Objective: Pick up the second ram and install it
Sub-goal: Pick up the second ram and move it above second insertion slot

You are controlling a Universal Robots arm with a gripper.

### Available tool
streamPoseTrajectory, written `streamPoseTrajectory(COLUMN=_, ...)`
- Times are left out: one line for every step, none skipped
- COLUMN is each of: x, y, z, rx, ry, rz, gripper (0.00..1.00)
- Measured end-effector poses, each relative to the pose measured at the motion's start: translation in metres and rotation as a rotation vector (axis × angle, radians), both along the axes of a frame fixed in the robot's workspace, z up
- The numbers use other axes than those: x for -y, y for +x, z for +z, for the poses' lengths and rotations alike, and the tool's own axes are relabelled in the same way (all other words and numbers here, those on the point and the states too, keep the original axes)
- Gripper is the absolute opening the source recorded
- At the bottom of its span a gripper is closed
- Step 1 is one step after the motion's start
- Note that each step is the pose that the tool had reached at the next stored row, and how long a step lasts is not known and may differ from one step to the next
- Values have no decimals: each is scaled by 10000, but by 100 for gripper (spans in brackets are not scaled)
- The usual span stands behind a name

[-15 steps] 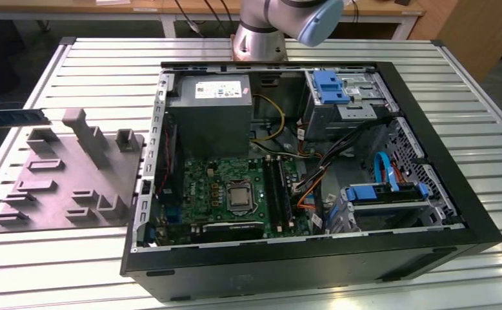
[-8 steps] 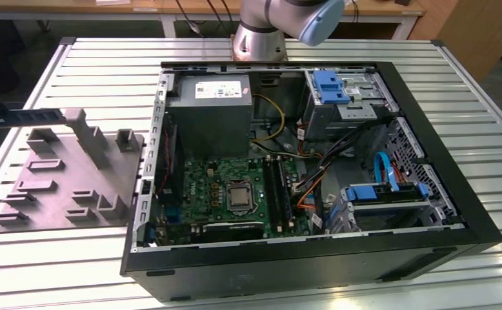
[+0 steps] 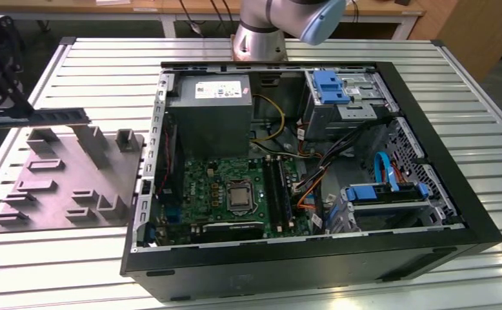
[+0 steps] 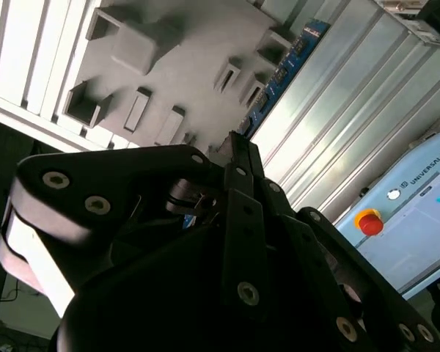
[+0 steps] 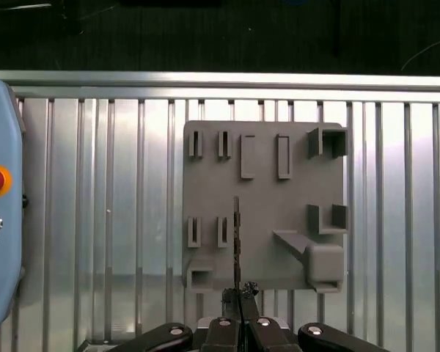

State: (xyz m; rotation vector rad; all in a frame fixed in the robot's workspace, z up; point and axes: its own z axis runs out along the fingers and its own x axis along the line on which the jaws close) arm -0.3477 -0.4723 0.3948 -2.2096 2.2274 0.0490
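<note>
**Ram pinched above the fixture, case well apart**

The gripper [image 5: 240, 292] is clamped on the second ram [image 5: 237, 238]. In the first wrist view the ram shows edge-on, a thin dark line running out from the closed tips. In the second wrist view the ram [image 4: 282, 70] juts past the gripper [image 4: 235, 143] as a narrow bluish-green strip with small chips along it.

Beneath it lies the grey fixture plate [image 5: 268, 198] with its open pockets. In the exterior view the ram [image 3: 53, 118] hangs level above that plate [image 3: 62, 187] and looks clear of it.

The hold appears off-centre, with a long part hanging free. I judge the stick could pivot or slide in the pinch and then meet a slot crooked.

Farther off stands the open computer case [image 3: 320, 265]. Inside it, loose cables [image 3: 310, 184] run just beside the memory slots [image 3: 277, 187] on the motherboard [image 3: 208, 187] and could snag a low approach
</note>
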Motion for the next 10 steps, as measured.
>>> streamPoseTrajectory(x=0, y=33, z=1, rx=-4, ry=-1, rz=-1, gripper=12)
streamPoseTrajectory(x=0, y=67, z=0, rx=-6, ry=-1, rz=0, gripper=12)
streamPoseTrajectory(x=0, y=98, z=0, rx=-8, ry=0, rz=-1, gripper=12)
streamPoseTrajectory(x=0, y=129, z=0, rx=-11, ry=0, rz=0, gripper=12)
streamPoseTrajectory(x=0, y=159, z=0, rx=-14, ry=-1, rz=0, gripper=12)
streamPoseTrajectory(x=0, y=189, z=0, rx=-17, ry=0, rz=0, gripper=12)
streamPoseTrajectory(x=0, y=217, z=0, rx=-19, ry=-1, rz=0, gripper=12)
streamPoseTrajectory(x=0, y=249, z=0, rx=-22, ry=0, rz=1, gripper=12)
streamPoseTrajectory(x=0, y=279, z=0, rx=-24, ry=0, rz=-1, gripper=12)
streamPoseTrajectory(x=0, y=309, z=0, rx=-27, ry=0, rz=-1, gripper=12)
